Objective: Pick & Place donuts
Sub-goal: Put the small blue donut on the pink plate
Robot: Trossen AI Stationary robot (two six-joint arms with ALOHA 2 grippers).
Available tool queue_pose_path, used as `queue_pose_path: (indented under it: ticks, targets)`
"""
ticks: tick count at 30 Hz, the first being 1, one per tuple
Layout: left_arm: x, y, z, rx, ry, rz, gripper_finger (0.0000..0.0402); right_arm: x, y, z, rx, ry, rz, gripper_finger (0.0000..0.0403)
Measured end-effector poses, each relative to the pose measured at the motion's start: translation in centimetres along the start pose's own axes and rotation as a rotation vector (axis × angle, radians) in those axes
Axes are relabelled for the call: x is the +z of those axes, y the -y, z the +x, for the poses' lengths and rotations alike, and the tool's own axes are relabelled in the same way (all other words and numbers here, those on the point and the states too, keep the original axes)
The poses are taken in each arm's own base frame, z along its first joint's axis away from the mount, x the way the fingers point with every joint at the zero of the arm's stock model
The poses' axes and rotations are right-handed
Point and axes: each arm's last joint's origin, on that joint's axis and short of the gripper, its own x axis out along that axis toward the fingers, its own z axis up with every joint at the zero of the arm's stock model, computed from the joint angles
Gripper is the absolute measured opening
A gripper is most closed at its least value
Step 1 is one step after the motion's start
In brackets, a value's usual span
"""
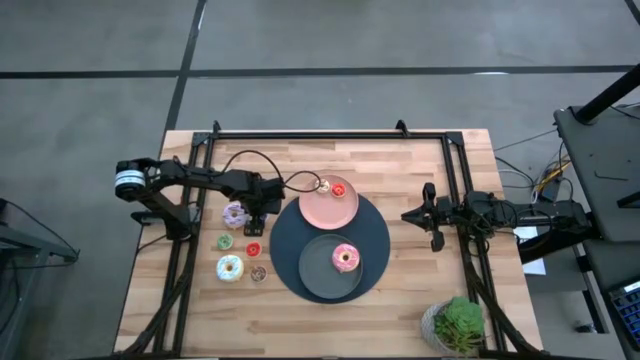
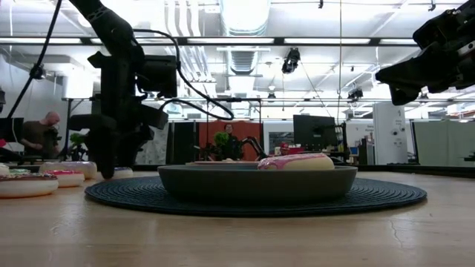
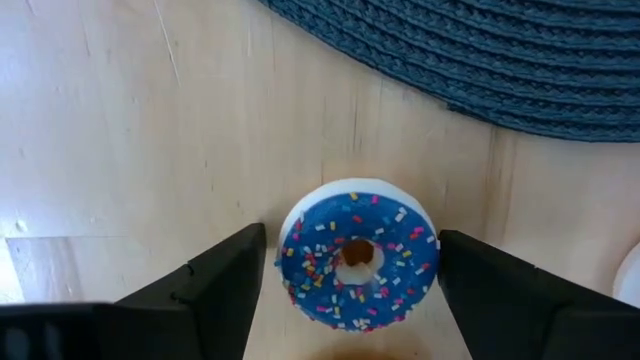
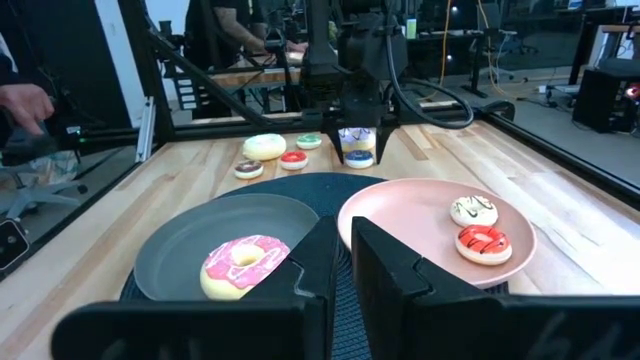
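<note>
Blue sprinkled donut [image 3: 357, 257] flat on wood, between open jaws.

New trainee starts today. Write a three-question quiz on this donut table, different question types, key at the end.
1. True or false: the left gripper has open jaws either side of the blue donut.
2. Which plate holds the pink donut? A) pink plate B) dark grey plate
3. Fill in: the pink plate holds ___ small donuts.

Key: 1 true; 2 B, the dark grey plate; 3 two, a red one and a white one.
</note>
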Motion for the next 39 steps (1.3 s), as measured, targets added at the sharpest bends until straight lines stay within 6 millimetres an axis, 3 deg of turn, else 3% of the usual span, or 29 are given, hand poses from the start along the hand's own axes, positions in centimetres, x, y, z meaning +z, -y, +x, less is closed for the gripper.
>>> queue_pose_path:
  ticks: [12,22,39]
  targets:
    - [0.0,0.0,0.0,0.006,0.000,0.000,0.0214,0.0,0.0,0.0,0.001,0.000,0.000,0.0029]
    - [0.1,0.0,-0.2,-0.003,-0.005,-0.001,0.0211,0.0,0.0,0.0,0.000,0.000,0.000,0.0029]
    - [3.6,-1.2,-4.7,0.034,0.107,-0.001,0.0211,0.0,0.0,0.0,0.000,0.000,0.000,0.0029]
